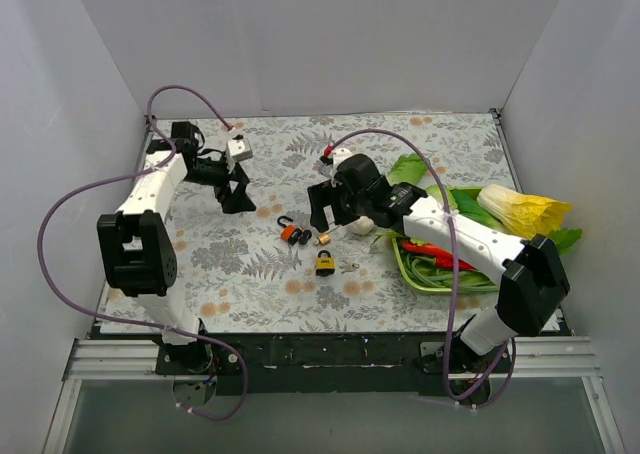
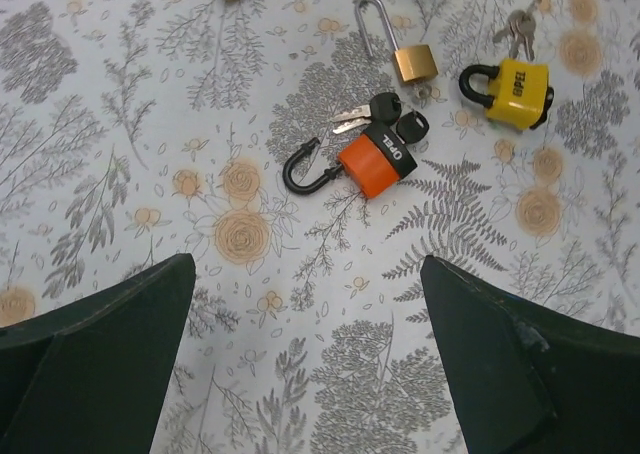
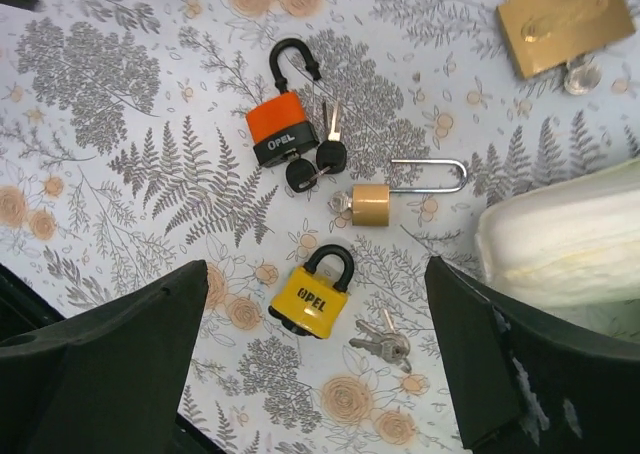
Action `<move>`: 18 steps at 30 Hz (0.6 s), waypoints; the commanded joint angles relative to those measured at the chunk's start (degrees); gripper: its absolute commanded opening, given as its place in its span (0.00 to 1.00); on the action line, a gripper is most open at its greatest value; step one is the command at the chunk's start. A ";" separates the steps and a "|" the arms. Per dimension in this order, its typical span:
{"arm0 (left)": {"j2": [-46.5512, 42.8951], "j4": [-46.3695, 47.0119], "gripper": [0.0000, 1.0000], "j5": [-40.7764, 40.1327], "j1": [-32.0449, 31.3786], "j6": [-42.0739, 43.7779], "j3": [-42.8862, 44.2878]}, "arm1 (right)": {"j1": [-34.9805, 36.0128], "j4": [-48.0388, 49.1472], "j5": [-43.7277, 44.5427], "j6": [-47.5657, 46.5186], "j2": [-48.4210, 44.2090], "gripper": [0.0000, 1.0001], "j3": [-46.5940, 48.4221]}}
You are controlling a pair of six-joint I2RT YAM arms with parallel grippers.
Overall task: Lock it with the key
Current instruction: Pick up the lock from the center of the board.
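Four padlocks lie on the floral cloth. An orange padlock (image 1: pixel 290 233) (image 2: pixel 375 162) (image 3: pixel 283 129) has its shackle open and black-headed keys (image 2: pixel 395 114) (image 3: pixel 318 158) in its base. A brass padlock (image 2: pixel 412 59) (image 3: pixel 372 204) has a long open shackle. A yellow padlock (image 1: pixel 325 264) (image 2: pixel 515 92) (image 3: pixel 315 299) is shut, with loose silver keys (image 2: pixel 520 29) (image 3: pixel 385 346) beside it. My left gripper (image 1: pixel 238 202) (image 2: pixel 310 374) is open and empty, left of the locks. My right gripper (image 1: pixel 322 219) (image 3: pixel 315 374) is open and empty above the yellow padlock.
A green tray (image 1: pixel 412 274) at the right holds a red chili and green beans. A Chinese cabbage (image 1: pixel 520 212) lies behind it. A white vegetable (image 3: pixel 570 254) sits right of the locks. A flat brass padlock (image 3: pixel 565 19) lies beyond them. Grey walls enclose the table.
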 commanded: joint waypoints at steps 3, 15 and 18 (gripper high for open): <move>6.42 -12.64 0.98 -1.07 -7.77 32.96 3.41 | -5.90 0.58 -10.61 -12.53 -5.33 0.98 0.81; 16.89 -9.82 0.92 -7.23 -18.42 41.50 4.03 | -20.06 3.39 -38.95 -10.17 -12.01 0.98 -5.17; 18.38 -9.47 0.90 -8.82 -19.73 42.64 3.59 | -20.76 4.09 -40.97 -9.12 -13.25 0.98 -6.57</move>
